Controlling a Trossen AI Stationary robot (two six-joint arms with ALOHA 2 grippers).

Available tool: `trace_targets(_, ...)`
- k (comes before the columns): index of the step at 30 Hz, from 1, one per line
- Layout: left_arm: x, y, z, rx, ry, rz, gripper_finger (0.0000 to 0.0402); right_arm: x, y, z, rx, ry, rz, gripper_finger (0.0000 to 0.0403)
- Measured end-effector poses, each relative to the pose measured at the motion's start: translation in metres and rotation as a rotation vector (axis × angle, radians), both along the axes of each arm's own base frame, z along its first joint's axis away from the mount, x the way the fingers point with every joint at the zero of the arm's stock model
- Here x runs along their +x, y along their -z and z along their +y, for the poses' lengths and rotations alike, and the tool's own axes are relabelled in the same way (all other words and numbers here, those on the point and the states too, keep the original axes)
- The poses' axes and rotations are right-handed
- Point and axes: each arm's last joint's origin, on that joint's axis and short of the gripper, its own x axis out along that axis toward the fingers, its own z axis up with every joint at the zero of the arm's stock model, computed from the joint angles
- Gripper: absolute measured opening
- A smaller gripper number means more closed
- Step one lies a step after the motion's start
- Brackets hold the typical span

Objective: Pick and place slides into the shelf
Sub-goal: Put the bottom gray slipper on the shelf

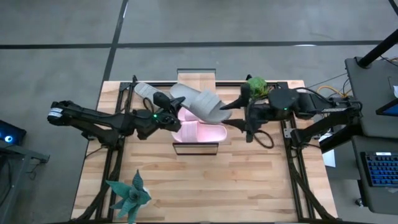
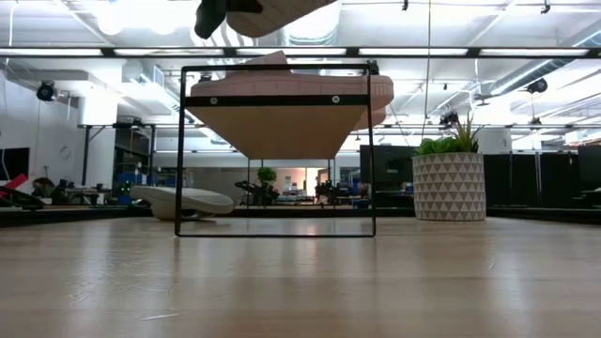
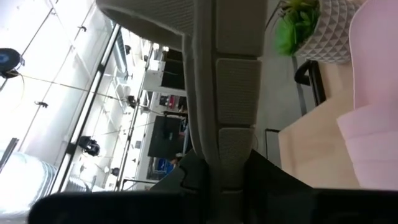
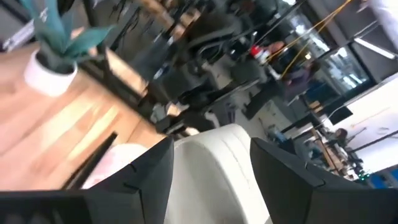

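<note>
Clearly the left gripper [image 1: 163, 116] clenched the grey slide [image 1: 198, 103] above the shelf [image 1: 196, 147], the right gripper [image 1: 238, 116] spread beside it; released crookedly, it could topple off the pink slides [image 1: 200, 131]

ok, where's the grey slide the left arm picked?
In the high view the grey slide is held up over the shelf by the left gripper, above the pink slides, with the open right gripper at its other end.

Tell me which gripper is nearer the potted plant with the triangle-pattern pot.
Right. The right gripper sits just beside the potted plant; the left gripper is farther away, across the shelf.
</note>
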Motion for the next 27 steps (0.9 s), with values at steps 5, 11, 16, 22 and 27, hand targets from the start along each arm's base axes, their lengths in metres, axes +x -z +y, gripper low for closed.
trace_targets(5,0.005,-0.001,-0.001,-0.002,0.001,-0.001,0.0032,0.026,0.007,0.001,-0.147,0.103,0.125,0.0203)
trace_targets(11,0.005,0.0,-0.001,-0.007,0.002,0.004,0.0032,0.052,0.01,0.002,-0.271,0.187,0.219,0.0195)
trace_targets(16,0.004,-0.001,-0.001,-0.018,0.008,-0.013,0.0031,0.062,0.006,0.003,-0.322,0.204,0.278,0.0177)
trace_targets(22,0.004,-0.001,-0.001,-0.02,0.005,-0.016,0.0031,0.07,0.001,0.002,-0.353,0.24,0.317,0.0137)
trace_targets(27,0.004,0.0,-0.001,-0.02,0.011,-0.012,0.0031,0.075,0.002,0.002,-0.383,0.23,0.362,0.0069)
